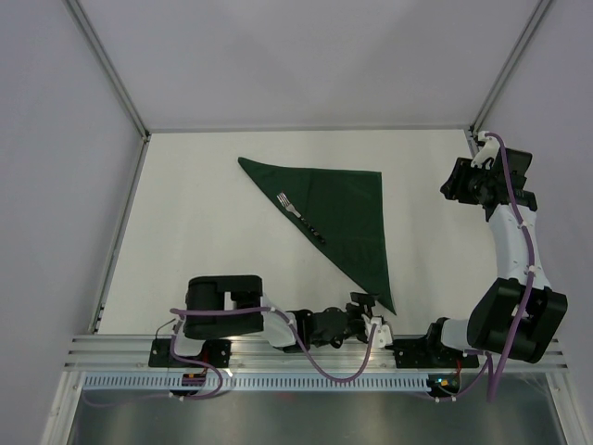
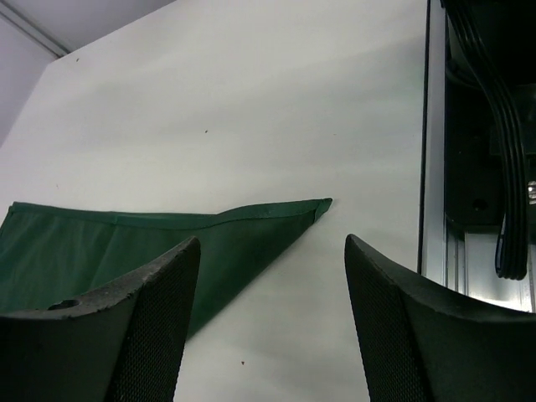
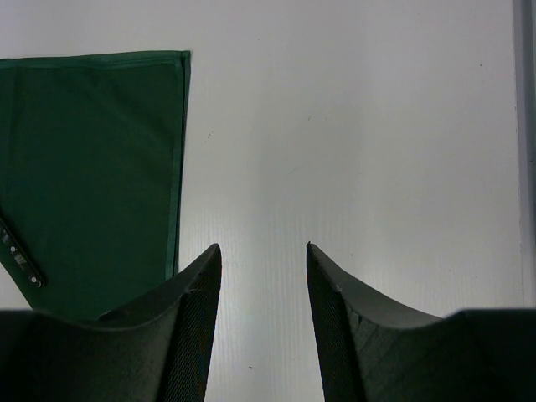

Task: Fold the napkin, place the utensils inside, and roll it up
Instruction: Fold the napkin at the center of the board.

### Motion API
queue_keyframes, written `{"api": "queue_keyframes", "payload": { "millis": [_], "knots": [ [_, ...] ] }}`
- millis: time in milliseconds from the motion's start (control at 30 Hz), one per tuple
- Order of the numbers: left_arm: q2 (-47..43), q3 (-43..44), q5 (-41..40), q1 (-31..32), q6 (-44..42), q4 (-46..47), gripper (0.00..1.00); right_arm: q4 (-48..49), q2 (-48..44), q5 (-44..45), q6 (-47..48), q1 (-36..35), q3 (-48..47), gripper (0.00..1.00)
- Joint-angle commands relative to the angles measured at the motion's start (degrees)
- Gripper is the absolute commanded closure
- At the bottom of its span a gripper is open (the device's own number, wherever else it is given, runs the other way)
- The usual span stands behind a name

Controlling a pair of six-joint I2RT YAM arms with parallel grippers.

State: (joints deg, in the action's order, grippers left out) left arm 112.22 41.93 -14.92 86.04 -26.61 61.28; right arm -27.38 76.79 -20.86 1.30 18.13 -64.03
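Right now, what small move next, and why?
Probably ease the open left gripper forward and pinch the near tip of the dark green cloth napkin, folded into a triangle: the slim black-handled metal fork already lies along its fold, so rolling remains.

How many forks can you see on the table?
1. The fork lies on the folded green napkin, along its long slanted edge, with its tines pointing toward the far left. No other fork shows, though the napkin could be covering one.
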Motion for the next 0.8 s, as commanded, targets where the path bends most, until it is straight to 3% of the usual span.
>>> {"api": "queue_keyframes", "payload": {
  "millis": [0, 533, 767],
  "knots": [
    [2.9, 2.9, 1.0, 0.6, -6.5, 4.4, 0.27, 1.0, -0.3, 0.8, -0.1, -0.2, -0.2, 0.49],
    [12.0, 8.0, -0.5, 0.2, -10.0, 3.9, 0.39, 1.1, -0.7, 0.6, 0.1, -0.2, 0.0, 0.5],
    [12.8, 8.5, -0.2, 0.1, -10.7, 2.5, 0.53, 1.1, -0.8, 0.6, 0.2, -0.2, 0.0, 0.51]
  ]
}}
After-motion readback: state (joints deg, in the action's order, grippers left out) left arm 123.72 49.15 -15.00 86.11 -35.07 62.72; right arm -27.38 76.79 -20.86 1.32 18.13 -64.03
